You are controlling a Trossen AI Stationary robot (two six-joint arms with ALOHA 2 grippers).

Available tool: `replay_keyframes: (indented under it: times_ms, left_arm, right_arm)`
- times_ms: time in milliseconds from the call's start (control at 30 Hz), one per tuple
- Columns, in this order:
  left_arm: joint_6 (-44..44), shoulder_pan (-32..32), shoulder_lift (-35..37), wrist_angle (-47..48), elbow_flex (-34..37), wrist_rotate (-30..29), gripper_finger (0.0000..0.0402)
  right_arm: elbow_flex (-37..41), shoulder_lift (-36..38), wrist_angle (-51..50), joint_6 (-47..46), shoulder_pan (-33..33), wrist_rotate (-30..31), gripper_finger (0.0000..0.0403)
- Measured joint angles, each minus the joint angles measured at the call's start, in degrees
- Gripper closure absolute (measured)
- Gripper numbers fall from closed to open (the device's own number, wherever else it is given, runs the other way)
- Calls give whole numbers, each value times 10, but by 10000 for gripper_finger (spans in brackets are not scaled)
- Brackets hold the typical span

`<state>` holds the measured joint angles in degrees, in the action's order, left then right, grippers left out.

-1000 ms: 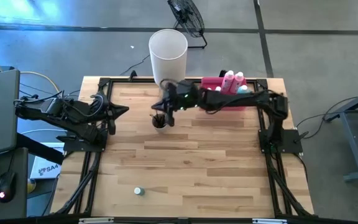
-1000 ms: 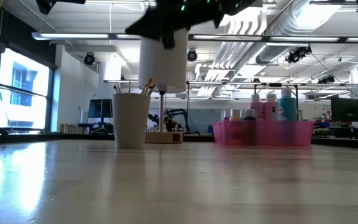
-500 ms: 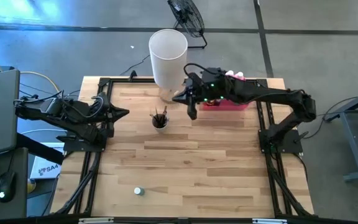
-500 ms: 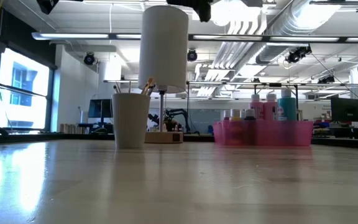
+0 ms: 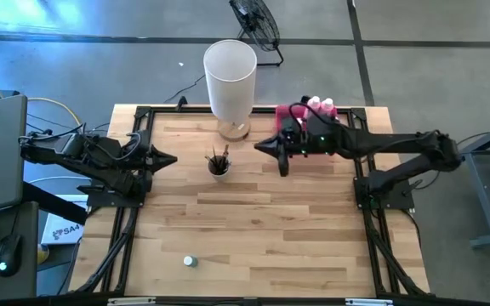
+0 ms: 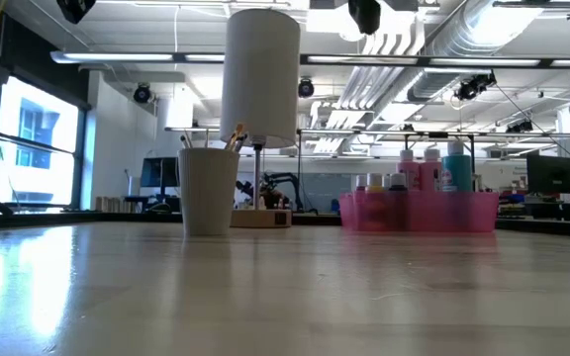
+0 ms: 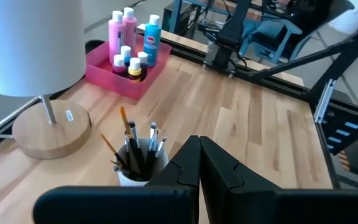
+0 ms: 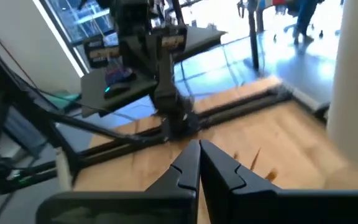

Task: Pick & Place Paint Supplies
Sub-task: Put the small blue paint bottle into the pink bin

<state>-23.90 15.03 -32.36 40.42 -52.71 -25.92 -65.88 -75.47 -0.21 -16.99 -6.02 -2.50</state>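
The right gripper [image 5: 266, 146] hangs above the table between the cup [image 5: 219, 167] and the pink tray [image 5: 289, 113], fingers pressed together, holding nothing. Brushes [image 7: 132, 148] stand in the cup; bottles [image 7: 129, 36] stand in the tray. The left gripper [image 5: 167, 158], also closed and empty, waits at the table's left side.

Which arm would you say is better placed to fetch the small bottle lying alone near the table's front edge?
Probably the left: the small bottle lies left of centre, while the right gripper hangs by the pink tray.
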Motion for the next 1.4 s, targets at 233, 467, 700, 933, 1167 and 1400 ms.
replay_keyframes:
  times_ms: [233, 467, 700, 933, 1167, 1400]
  left_arm:
    - [14, 0, 0, 0, 0, 43, 402]
    - [-78, 0, -11, 15, 0, 151, 402]
    - [-177, 0, -63, 101, 0, 250, 402]
    - [-265, 23, -139, 171, 0, 407, 402]
    - [-255, 108, -209, 151, 0, 400, 402]
    - [-286, 202, -216, 14, 40, 329, 402]
  right_arm:
    - [34, 33, -40, -94, 37, -6, 400]
    - [34, 62, -126, -57, 96, 56, 400]
    - [33, 83, -180, -52, 132, 80, 400]
    - [33, 86, -194, -42, 155, 82, 401]
    - [33, 86, -188, -48, 186, 129, 401]
    - [33, 86, -178, -69, 208, 168, 401]
